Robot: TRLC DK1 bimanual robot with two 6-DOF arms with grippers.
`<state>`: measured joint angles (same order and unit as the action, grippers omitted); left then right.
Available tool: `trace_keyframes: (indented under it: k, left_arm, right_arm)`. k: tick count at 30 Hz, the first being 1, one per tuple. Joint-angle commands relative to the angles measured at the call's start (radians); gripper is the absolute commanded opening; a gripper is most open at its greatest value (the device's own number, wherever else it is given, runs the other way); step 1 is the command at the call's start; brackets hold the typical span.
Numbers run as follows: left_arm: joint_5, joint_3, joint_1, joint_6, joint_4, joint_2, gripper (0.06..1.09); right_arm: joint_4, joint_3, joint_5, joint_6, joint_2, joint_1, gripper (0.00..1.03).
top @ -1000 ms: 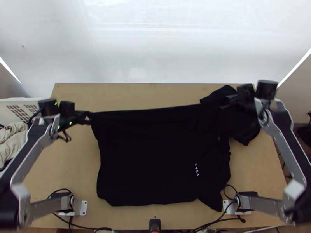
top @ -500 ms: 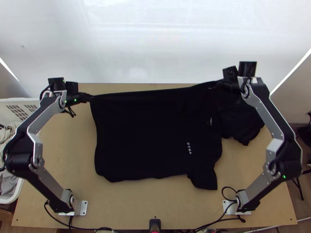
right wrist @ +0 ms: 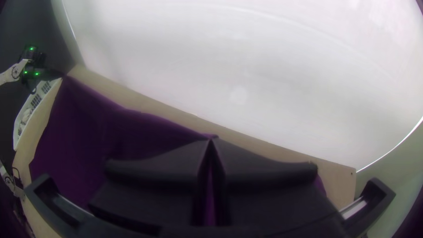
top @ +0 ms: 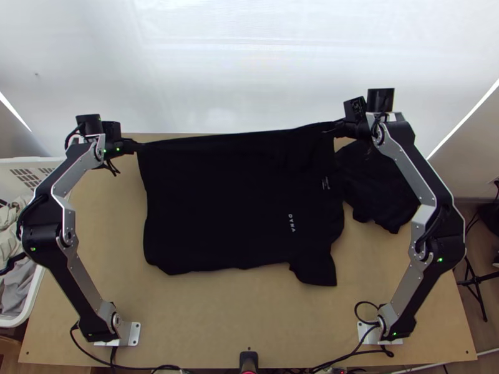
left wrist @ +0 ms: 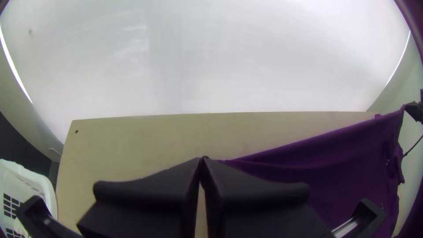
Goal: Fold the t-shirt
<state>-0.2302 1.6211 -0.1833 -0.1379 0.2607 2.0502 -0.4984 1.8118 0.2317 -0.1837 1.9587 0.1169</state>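
Pinching the t-shirt (top: 240, 206) at ten and two o'clock, your left gripper (top: 140, 146) and right gripper (top: 329, 129) are holding its far edge taut, presumably for even folding.

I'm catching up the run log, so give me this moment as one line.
t-shirt: far edge stretched between hands | left hand: shut on its far-left corner | right hand: shut on far edge

The left gripper (top: 142, 148) and the right gripper (top: 330, 129) made two, with one table (top: 249, 311) below them. One black T-shirt (top: 237, 199) hung between them, and one bunched black cloth (top: 382, 193) lay near the right gripper. Beside the left gripper stood one white basket (top: 19, 161) of pale cloths (top: 22, 280) (more than one, though I couldn't count them exactly).
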Motion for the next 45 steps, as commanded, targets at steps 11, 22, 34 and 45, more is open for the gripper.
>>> trace_keyframes:
  k: [11,22,34,45]
  left_arm:
    - [0.011,0.006,0.01,-0.002,0.094,-0.079,1.04]
    - [0.0,-0.178,0.081,-0.252,0.359,-0.43,1.04]
    - [0.028,-0.322,0.156,-0.262,0.39,-0.648,1.04]
    - [0.117,-0.329,0.235,-0.239,0.433,-0.69,1.04]
  right_arm:
    - [-0.169,-0.003,-0.003,0.055,-0.083,-0.003,0.89]
    - [-0.601,-0.362,0.057,0.072,-0.439,-0.072,0.89]
    - [-0.611,-0.798,0.083,-0.007,-0.761,-0.019,0.98]
    - [-0.376,-1.026,0.123,0.113,-0.877,-0.079,0.5]
